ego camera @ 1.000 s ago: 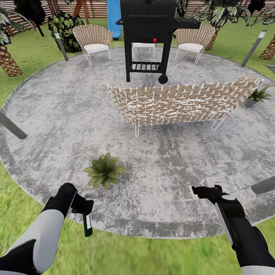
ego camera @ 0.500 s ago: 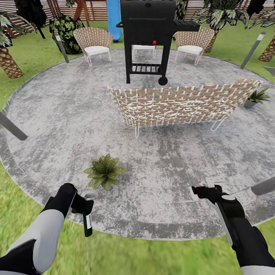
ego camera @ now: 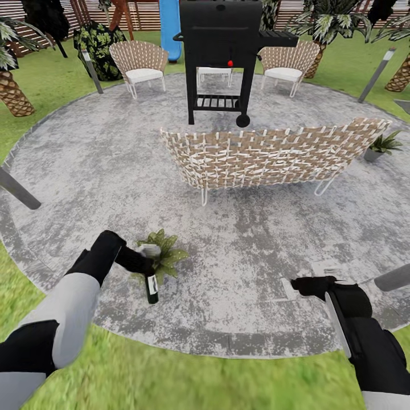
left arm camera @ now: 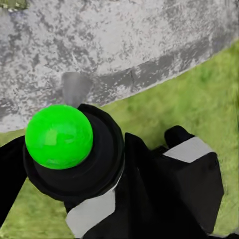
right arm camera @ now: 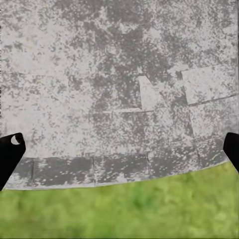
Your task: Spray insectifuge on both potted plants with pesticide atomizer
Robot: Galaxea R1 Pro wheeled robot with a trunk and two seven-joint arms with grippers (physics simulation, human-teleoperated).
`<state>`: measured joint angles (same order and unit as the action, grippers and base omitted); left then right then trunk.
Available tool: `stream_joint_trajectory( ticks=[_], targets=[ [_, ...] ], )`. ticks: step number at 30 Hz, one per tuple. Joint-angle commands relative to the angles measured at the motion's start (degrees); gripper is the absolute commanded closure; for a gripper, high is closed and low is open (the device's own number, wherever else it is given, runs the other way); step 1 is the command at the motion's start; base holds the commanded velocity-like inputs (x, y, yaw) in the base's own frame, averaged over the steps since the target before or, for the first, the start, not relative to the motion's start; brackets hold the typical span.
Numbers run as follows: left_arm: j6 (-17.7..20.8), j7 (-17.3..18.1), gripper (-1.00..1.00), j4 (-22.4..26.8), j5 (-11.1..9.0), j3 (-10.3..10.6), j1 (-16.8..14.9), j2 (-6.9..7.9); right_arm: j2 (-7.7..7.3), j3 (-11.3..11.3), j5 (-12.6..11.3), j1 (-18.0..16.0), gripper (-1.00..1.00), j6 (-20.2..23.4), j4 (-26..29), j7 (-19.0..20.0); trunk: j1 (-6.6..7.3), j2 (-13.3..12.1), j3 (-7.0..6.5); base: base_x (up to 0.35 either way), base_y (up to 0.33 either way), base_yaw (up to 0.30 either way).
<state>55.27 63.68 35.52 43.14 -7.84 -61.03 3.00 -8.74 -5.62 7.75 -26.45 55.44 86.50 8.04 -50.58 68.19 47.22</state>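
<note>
L gripper (ego camera: pixel 145 263) is clamped on the atomizer (ego camera: pixel 151 288), which hangs bottom-down right at the near edge of the plant (ego camera: pixel 162 254) on the patio (ego camera: pixel 239 239), near its front-left edge; the green marker at the bottle's top shows close up in the L wrist view. R gripper (ego camera: pixel 297 283) hovers over the patio's front-right edge w/ fingers (right arm camera: pixel 11 149) apart, holding nothing. 2nd plant (ego camera: pixel 382 143) sits by the patio's right edge, just past the wicker bench (ego camera: pixel 267 155); grill (ego camera: pixel 222 51) is beyond.
</note>
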Motion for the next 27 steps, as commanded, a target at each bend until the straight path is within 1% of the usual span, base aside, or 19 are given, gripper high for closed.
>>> stream_joint_trajectory(
  ticks=[1,2,3,4,6,8,9,11,12,13,15,17,18,20,21,22,24,27],
  targets=[
    [-2.14,3.7,1.0,0.56,0.88,1.48,-0.11,0.48,0.01,-0.02,0.6,-1.36,-1.0,0.49,0.07,0.57,0.0,0.03,0.05,0.0,0.0,0.0],
    [-6.64,9.01,1.0,1.01,0.92,3.0,-0.16,1.13,-0.05,-0.01,0.56,-3.75,-1.0,0.69,0.07,0.58,0.0,0.03,0.05,0.0,0.0,0.0],
    [-11.01,13.94,1.0,1.24,0.95,3.82,-0.19,1.46,-0.1,-0.01,0.54,-5.78,-1.0,0.79,0.07,0.62,0.0,0.03,0.05,0.0,0.0,0.0],
    [-13.34,16.27,1.0,1.33,0.96,4.13,-0.21,1.57,-0.11,0.0,0.53,-6.75,-1.0,0.83,0.07,0.65,0.0,0.03,0.05,0.0,0.0,0.0],
    [-17.67,18.78,1.0,1.42,0.97,4.5,0.02,1.68,-0.08,0.0,-0.11,-9.19,-1.0,0.87,0.07,1.26,0.0,0.03,0.05,0.0,0.0,0.0],
    [-22.6,19.86,1.0,1.46,0.93,4.71,0.29,1.67,-0.09,0.0,-2.5,-11.47,-1.0,0.89,0.07,4.94,0.0,0.03,0.05,0.0,0.0,0.0],
    [-25.64,20.27,1.0,1.47,0.91,4.78,0.46,1.71,-0.09,0.0,-4.41,-12.76,-1.0,0.89,0.07,8.79,0.0,0.03,0.05,0.0,0.0,0.0],
    [-28.5,20.55,1.0,1.52,0.87,4.83,1.15,1.73,-0.02,0.0,-6.1,-13.64,-1.0,0.9,0.04,14.22,0.0,0.03,0.05,0.0,0.0,0.0],
    [-29.95,20.78,1.0,1.54,0.85,4.84,1.66,1.74,0.0,0.0,-6.88,-13.86,-1.0,0.9,0.02,17.72,0.0,0.03,0.05,0.0,0.0,0.0],
    [-31.93,21.35,1.0,1.55,0.87,4.85,2.15,1.73,0.02,0.0,-8.06,-14.06,-1.0,0.9,0.0,23.3,0.0,0.03,0.05,0.0,0.0,0.0],
    [-35.55,22.92,1.0,1.56,0.84,4.81,2.6,1.73,0.03,0.0,-9.74,-14.2,-1.0,0.85,-0.01,36.17,0.0,0.03,0.05,0.0,0.0,0.0],
    [-37.42,23.42,1.0,1.74,0.82,4.84,2.7,1.74,0.03,0.01,-10.12,-14.23,-1.0,0.83,0.03,43.61,0.0,0.03,0.05,0.0,0.0,0.0],
    [-38.75,24.03,1.0,2.59,0.81,4.85,2.73,1.73,0.03,0.02,-10.25,-14.24,-1.0,0.82,0.05,48.12,0.0,0.03,0.05,0.0,0.0,0.0],
    [-40.99,24.73,1.0,4.85,0.82,4.9,2.77,1.72,0.03,0.05,-10.33,-14.26,-1.0,0.82,0.07,52.57,0.0,0.03,0.05,0.0,0.0,0.0],
    [-42.5,25.04,1.0,6.77,0.81,4.91,3.05,1.7,0.03,0.13,-10.35,-14.27,-1.0,0.81,0.07,55.33,0.0,0.03,0.05,0.0,0.0,0.0],
    [-43.33,25.19,1.0,8.13,0.81,4.93,3.57,1.68,0.03,0.19,-10.37,-14.26,-1.0,0.81,0.07,57.12,0.0,0.03,0.05,0.0,0.0,0.0],
    [-43.97,25.68,1.0,9.74,0.81,5.13,4.56,1.62,0.03,0.33,-10.38,-14.25,-1.0,0.81,0.07,58.48,0.0,0.03,0.05,0.0,0.0,0.0],
    [-44.29,26.27,1.0,10.97,0.81,6.65,5.03,1.46,0.06,0.46,-10.38,-14.25,-1.0,0.81,0.07,59.05,0.0,0.03,0.05,0.0,0.0,0.0]
  ],
)
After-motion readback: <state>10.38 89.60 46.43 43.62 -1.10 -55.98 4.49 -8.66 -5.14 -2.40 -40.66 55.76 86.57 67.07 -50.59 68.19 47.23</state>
